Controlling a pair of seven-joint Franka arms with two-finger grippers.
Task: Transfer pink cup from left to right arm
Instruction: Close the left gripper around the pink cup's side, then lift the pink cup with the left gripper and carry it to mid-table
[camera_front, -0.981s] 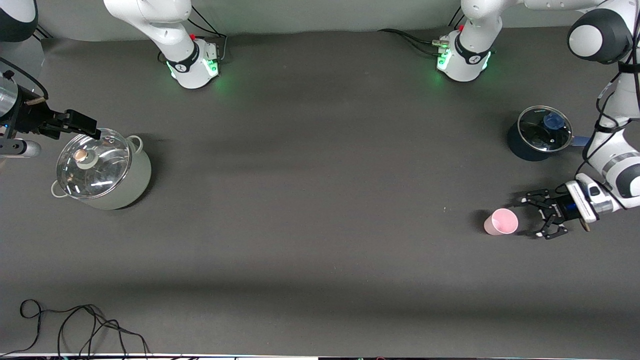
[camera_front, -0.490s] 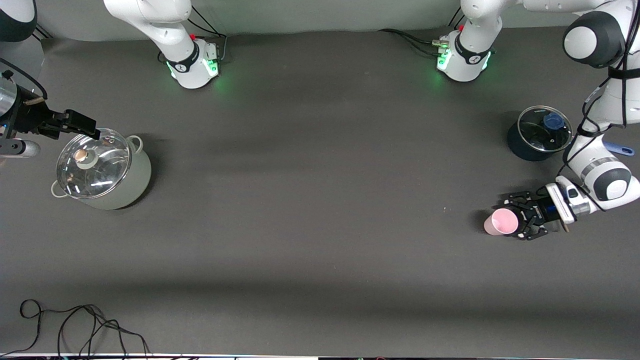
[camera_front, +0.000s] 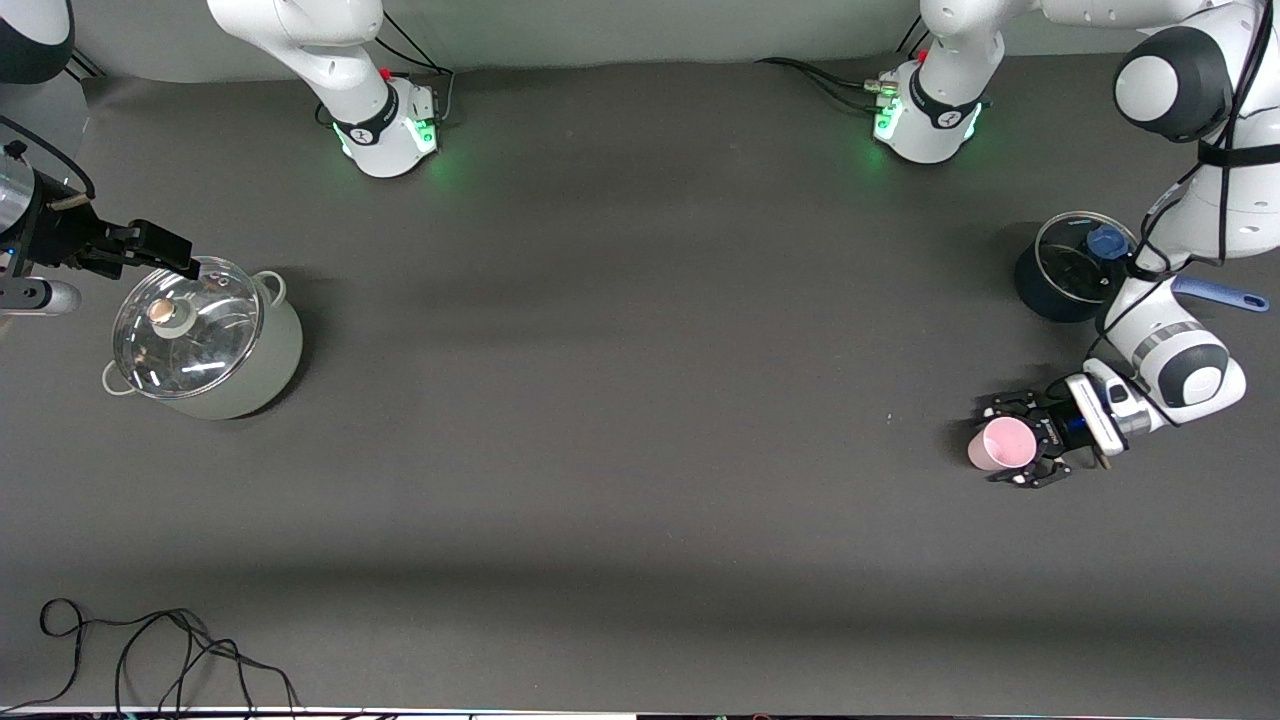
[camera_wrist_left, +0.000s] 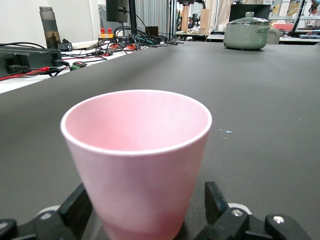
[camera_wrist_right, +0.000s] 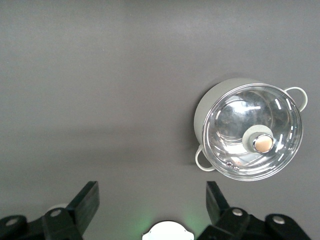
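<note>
On the dark grey matte surface (camera_front: 620, 400), the waiting right claw (camera_front: 190, 266) hangs spread beside the lidded grey-green pot (camera_front: 205, 340), while the left claw (camera_front: 1012, 443), spread, straddles the upright small pale-pink plastic cup (camera_front: 1002, 444), so the pickup seems in hand: next, pinch and lift.

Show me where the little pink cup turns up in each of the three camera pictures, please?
Front view: the pink cup stands upright on the table toward the left arm's end, between the open fingers of the left gripper.
Left wrist view: the cup fills the foreground, between that gripper's fingers.
Right wrist view: not in it.
Shared landmark: the lidded green pot, also seen at and.
</note>
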